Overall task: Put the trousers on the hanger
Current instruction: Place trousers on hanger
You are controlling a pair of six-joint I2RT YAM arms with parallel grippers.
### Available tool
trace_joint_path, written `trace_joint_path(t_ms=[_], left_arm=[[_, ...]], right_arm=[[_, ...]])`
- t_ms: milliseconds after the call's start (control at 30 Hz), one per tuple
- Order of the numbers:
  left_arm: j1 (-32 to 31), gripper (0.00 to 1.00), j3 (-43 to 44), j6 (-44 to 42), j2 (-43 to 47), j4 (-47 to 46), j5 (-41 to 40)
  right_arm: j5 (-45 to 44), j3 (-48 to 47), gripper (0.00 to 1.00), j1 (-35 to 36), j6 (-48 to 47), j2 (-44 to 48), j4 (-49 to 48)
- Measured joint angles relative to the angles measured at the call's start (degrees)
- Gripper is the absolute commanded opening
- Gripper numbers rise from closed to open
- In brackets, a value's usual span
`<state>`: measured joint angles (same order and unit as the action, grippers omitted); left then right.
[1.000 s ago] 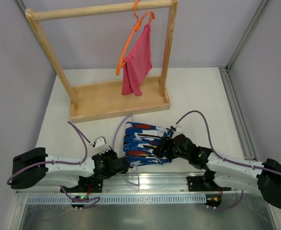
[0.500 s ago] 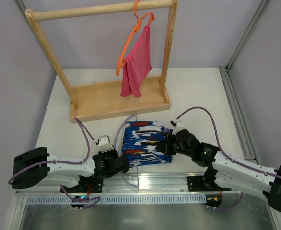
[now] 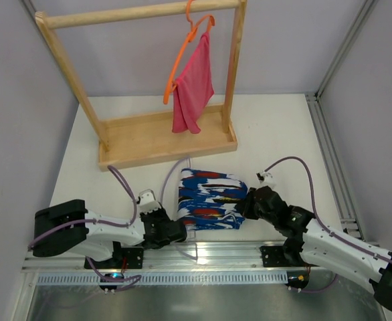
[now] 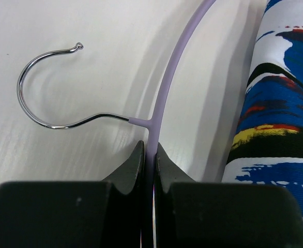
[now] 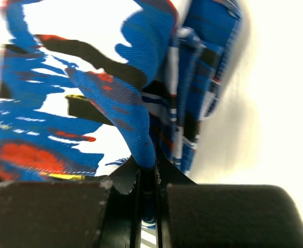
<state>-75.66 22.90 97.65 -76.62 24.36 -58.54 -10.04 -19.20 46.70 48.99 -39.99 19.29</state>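
Printed trousers (image 5: pixel 63 103) pinched in right end effector (image 5: pixel 148 173), hanger (image 4: pixel 162 93) arm in left end effector (image 4: pixel 149 155).

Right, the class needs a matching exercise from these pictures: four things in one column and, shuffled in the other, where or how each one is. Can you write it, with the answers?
Column 1
1. left tool
2. right tool
3. pink cloth
4. orange hanger

Column 2
A. hooked over the top rail of the wooden rack
B. shut on a fold of the trousers
C. draped over a hanger on the rack
D. shut on the neck of the lilac hanger

Pairs: 1-D, 2-B, 3-C, 4-A
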Motion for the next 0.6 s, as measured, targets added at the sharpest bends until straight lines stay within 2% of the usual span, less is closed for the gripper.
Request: trace_joint_path(t_ms=[67, 100, 200, 233, 333, 467, 600], left_arm=[[-0.02, 0.0, -1.05, -0.83, 1.18, -2.73, 0.0], [0.0, 0.0, -1.49, -1.6, 1.75, -4.02, 0.13], [0.39, 0.0, -2.27, -3.89, 3.37, -6.38, 1.16], [0.55, 0.0, -2.27, -4.35, 3.58, -6.6, 1.53], [0.81, 0.0, -2.27, -5.77, 3.72, -7.06, 2.12], [1.05, 0.0, -2.27, -7.43, 3.48, -8.11, 2.27], [1.11, 0.0, -2.25, -8.57, 3.23, -9.14, 2.43]], right_arm=[[-0.98, 2.14, 0.07, -0.02, 2.1, -0.48, -0.9], [-1.4, 2.69, 0.15, -0.02, 2.93, -0.72, -1.4], [-2.29, 2.82, 0.27, -0.04, 4.26, -1.03, -1.57], [-2.58, 2.82, 0.37, -0.07, 4.61, -0.98, -1.18], [-3.69, 2.27, 0.53, -0.22, 5.29, 0.04, 2.29], [-4.9, 0.07, 0.68, -0.63, 4.35, 4.15, 7.82], [-3.39, -3.32, 0.75, -3.58, -0.24, 5.53, 8.44]])
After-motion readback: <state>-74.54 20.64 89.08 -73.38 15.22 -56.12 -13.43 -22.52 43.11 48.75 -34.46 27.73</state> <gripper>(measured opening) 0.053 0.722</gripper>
